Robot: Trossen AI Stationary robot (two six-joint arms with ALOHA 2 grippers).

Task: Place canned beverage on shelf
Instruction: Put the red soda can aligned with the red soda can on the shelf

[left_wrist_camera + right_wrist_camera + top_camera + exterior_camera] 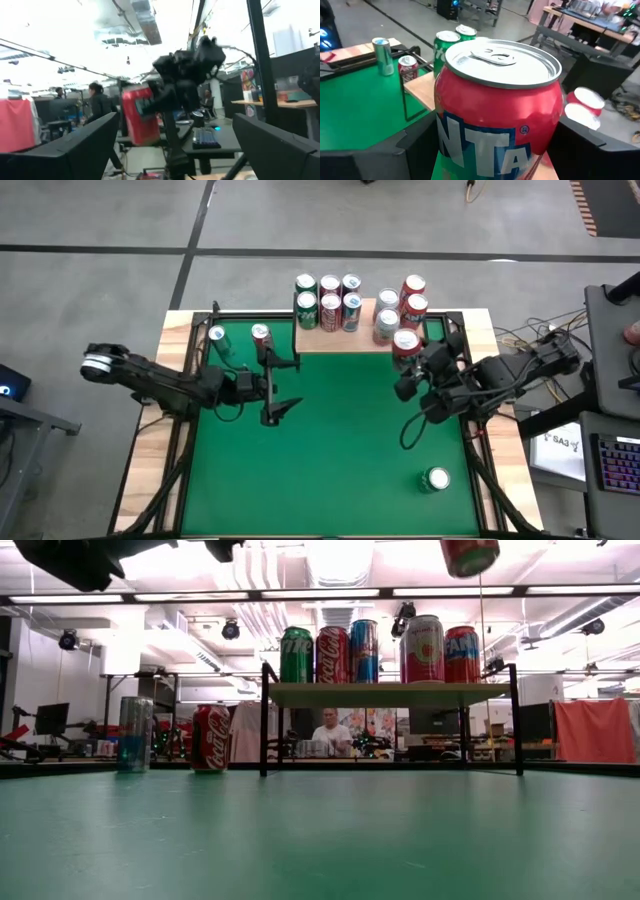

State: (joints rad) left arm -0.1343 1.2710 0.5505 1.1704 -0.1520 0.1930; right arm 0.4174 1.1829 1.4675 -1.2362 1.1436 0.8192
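A red Fanta can stands upright between the fingers of my right gripper, high above the right end of the shelf; the low view shows it as the can above the shelf board. Several cans stand on that wooden board. My left gripper hangs open over the table's left half, near the shelf's left leg, holding nothing. My right gripper pinches the red can's side wall between its two fingers, one on each side of the body. The fingers come from the table's right side, roughly level. The can is upright, top up, lifted clear of shelf and table.
A teal can and a red cola can stand on the green table left of the shelf. A green can stands near the right front corner. The table's middle and near part are bare green felt.
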